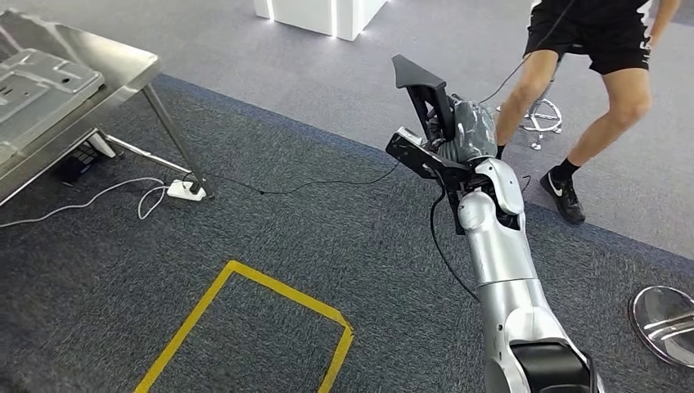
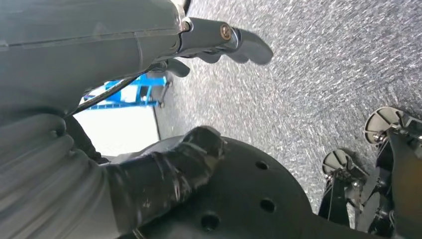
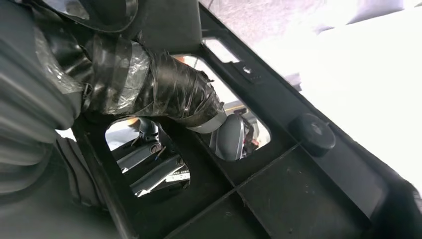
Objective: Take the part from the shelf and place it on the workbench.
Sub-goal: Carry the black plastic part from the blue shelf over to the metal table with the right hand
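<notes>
My right hand [image 1: 468, 131] is raised in front of me and grips a black plastic part [image 1: 421, 90], an angular frame with openings. Close up, the taped thumb [image 3: 159, 89] hooks through one opening of the part [image 3: 278, 189]. The steel workbench [image 1: 106, 57] stands at the far left, well away from the part. My left hand [image 2: 124, 55] hangs above the grey carpet, its fingers [image 2: 239, 45] and thumb [image 2: 169, 169] apart with nothing between them.
A person's legs [image 1: 606, 82] stand at the upper right, close to the raised part. A power strip [image 1: 187, 191] and cables lie by the workbench leg. A yellow tape outline [image 1: 245, 327] marks the carpet. A grey moulded panel [image 1: 41, 90] lies on the bench.
</notes>
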You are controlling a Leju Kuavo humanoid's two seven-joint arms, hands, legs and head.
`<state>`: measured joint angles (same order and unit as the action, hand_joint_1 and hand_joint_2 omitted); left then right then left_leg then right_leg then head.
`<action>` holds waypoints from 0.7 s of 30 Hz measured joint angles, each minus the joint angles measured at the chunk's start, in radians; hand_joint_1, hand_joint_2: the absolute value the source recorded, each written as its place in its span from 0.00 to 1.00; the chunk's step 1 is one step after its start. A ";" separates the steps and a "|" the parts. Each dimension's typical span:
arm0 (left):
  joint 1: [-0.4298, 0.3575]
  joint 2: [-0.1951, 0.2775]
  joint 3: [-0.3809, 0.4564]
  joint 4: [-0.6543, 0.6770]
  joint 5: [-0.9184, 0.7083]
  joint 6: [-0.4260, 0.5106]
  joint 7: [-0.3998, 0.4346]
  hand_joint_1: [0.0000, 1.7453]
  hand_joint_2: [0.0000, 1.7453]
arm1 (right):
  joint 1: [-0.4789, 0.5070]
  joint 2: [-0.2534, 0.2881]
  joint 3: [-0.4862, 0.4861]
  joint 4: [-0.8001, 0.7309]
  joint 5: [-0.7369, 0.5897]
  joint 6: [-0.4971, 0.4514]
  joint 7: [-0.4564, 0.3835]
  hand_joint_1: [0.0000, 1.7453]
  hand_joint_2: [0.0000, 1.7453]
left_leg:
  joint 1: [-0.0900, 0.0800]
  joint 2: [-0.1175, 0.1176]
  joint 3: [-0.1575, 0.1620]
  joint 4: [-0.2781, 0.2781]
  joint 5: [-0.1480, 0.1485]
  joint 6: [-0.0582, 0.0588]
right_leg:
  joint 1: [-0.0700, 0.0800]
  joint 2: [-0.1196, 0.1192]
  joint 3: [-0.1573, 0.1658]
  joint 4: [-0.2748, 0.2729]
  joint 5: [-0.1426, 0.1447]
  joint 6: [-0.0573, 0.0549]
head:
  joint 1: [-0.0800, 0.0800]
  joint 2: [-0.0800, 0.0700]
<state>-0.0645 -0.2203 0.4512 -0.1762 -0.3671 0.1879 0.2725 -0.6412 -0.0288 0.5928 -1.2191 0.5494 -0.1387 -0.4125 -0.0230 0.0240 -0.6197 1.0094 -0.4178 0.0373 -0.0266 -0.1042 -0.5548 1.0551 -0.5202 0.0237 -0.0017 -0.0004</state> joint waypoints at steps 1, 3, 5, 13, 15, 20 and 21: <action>-0.001 0.000 0.001 0.000 0.000 -0.001 0.000 0.00 1.00 | -0.004 0.000 0.000 0.002 0.007 -0.005 0.004 1.00 1.00 | 0.003 -0.010 0.011 -0.011 0.003 0.004 | -0.001 0.026 -0.012 0.034 -0.019 0.002 | 0.000 0.000; -0.003 0.000 0.003 0.000 0.000 -0.009 0.000 0.00 1.00 | -0.011 -0.008 0.000 0.006 0.030 -0.019 0.018 1.00 1.00 | 0.006 -0.033 0.020 -0.017 0.003 0.011 | -0.002 0.083 -0.080 0.160 -0.069 0.001 | 0.001 0.000; -0.006 0.000 0.004 0.000 0.000 -0.016 0.000 0.00 1.00 | -0.013 -0.020 0.000 0.010 0.057 -0.031 0.042 1.00 1.00 | 0.006 -0.062 0.019 -0.011 -0.001 0.016 | 0.000 0.101 -0.146 0.255 -0.084 0.001 | 0.001 0.000; -0.002 0.002 0.011 0.000 -0.002 -0.028 -0.002 0.00 1.00 | -0.036 -0.046 0.000 0.012 0.110 -0.045 0.084 1.00 1.00 | 0.010 -0.157 -0.008 0.042 -0.029 -0.010 | -0.003 0.158 -0.076 0.024 0.051 -0.012 | 0.001 0.000; 0.002 0.011 0.013 0.000 -0.002 -0.062 -0.012 0.00 1.00 | -0.054 -0.054 0.006 0.011 0.170 -0.030 0.137 1.00 1.00 | 0.008 -0.134 -0.018 0.058 -0.039 -0.019 | -0.005 0.137 -0.072 0.017 0.052 -0.023 | -0.001 0.000; 0.004 0.035 0.023 0.000 -0.003 -0.127 -0.030 0.00 1.00 | -0.197 -0.121 0.082 0.025 0.389 0.112 0.314 1.00 1.00 | 0.018 -0.031 -0.160 0.313 -0.136 -0.043 | -0.002 0.077 -0.064 0.012 0.046 -0.037 | -0.006 0.000; 0.005 0.037 0.026 0.000 -0.005 -0.127 -0.031 0.00 1.00 | -0.229 -0.129 0.107 0.032 0.422 0.128 0.337 1.00 1.00 | 0.019 -0.029 -0.167 0.317 -0.123 -0.042 | 0.000 0.067 -0.061 0.012 0.043 -0.037 | -0.006 0.000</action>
<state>-0.0591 -0.1832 0.4767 -0.1766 -0.3716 0.0606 0.2419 -0.8697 -0.1580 0.6996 -1.1872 0.9713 -0.0108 -0.0759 -0.0040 -0.0052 -0.7863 1.3268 -0.5406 -0.0045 -0.0264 -0.0372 -0.6160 1.0672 -0.4770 -0.0138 -0.0079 -0.0004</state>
